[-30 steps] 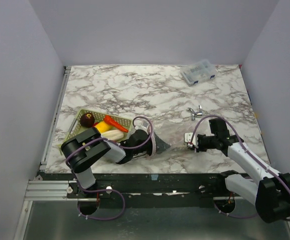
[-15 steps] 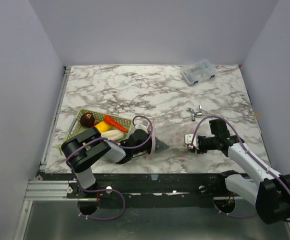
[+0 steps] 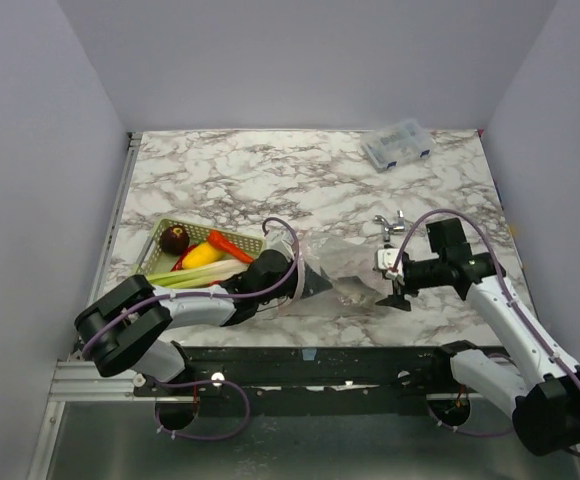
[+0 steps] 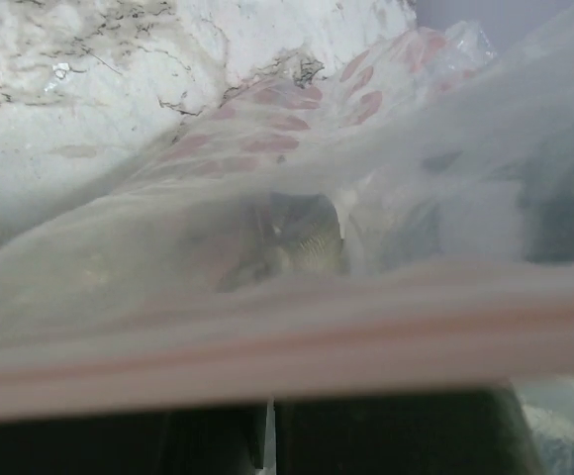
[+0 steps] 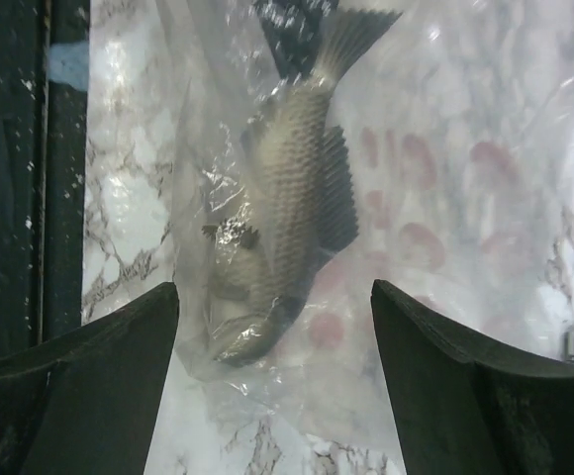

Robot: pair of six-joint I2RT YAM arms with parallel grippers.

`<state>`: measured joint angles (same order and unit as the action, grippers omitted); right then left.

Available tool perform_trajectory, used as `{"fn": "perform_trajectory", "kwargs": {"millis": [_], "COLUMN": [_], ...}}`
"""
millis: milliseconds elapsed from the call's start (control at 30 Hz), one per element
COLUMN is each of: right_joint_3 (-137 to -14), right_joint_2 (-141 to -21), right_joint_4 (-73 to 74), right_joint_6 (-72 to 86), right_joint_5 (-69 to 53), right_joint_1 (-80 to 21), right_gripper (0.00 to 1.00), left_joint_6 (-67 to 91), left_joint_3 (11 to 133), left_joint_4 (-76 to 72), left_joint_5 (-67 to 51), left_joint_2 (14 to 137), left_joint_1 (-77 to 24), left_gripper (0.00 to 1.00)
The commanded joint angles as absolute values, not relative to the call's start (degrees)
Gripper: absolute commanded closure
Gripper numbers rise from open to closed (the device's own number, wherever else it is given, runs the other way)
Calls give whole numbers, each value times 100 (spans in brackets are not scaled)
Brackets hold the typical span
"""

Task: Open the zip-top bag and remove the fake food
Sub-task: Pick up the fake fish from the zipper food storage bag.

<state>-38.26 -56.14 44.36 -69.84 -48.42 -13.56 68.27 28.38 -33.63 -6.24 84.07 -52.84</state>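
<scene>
Mid-bench, zip-top bag, its pink strip lying across tightly closed left fingers, mostly hidden beneath. Above, right fingers spread wide, holding nothing. Inside, blurred through plastic, grey fish. Other fake food in basket.

One clear, crinkly plastic zip-top bag with a pinkish-red zip strip is counted, and one grey, scaled toy fish is seen inside it. One pale green mesh basket is counted. Four toy foods are made out in it: one dark maroon ball, one yellow piece, one red chili and one pale green stalk. One small clear hard compartment box and one small silvery metal piece are also counted.
</scene>
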Motion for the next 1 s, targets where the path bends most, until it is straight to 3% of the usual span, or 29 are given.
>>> {"fn": "perform_trajectory", "kwargs": {"millis": [0,100,233,500,700,767,900,967], "right_joint_3": [-4507,-4680,-4746,-5723,-5573,-5659,-5289,-5154], "right_joint_2": [-5543,-5648,-5854,-6732,-7457,-7809,-7944,-7819], "right_joint_4": [5382,5042,4238,4596,4322,4665,4191,4043], "right_joint_6": [-6509,-5905,-5122,-5423,-5342,-5659,-5449,-5326], "right_joint_5": [-5406,-5329,-5492,-5729,-5784,-5958,-6061,-6039], "right_joint_1": [-1380,-1297,-979,-747,-748,-756,-760,-765], "right_gripper": [19,19,10,5,1,7,30,36], "left_joint_6": [5627,5205,4627,3802,3634,3546,3388,3300], "left_joint_3": [3081,3191,3243,3240,3220,3208,3127,3008], "left_joint_4": [-2427,-2122,-1785,-1250,-1204,-1201,-1225,-1356], "left_joint_5": [-259,-190,-44,484,497,529,553,537], "left_joint_2": [7973,7810,7517,6873,6723,6648,6370,6221], "left_joint_1": [-5267,-5269,-5273,-5278,-5274,-5282,-5300,-5300], "left_gripper": [100,100,100,100,100,100,100,100]}}
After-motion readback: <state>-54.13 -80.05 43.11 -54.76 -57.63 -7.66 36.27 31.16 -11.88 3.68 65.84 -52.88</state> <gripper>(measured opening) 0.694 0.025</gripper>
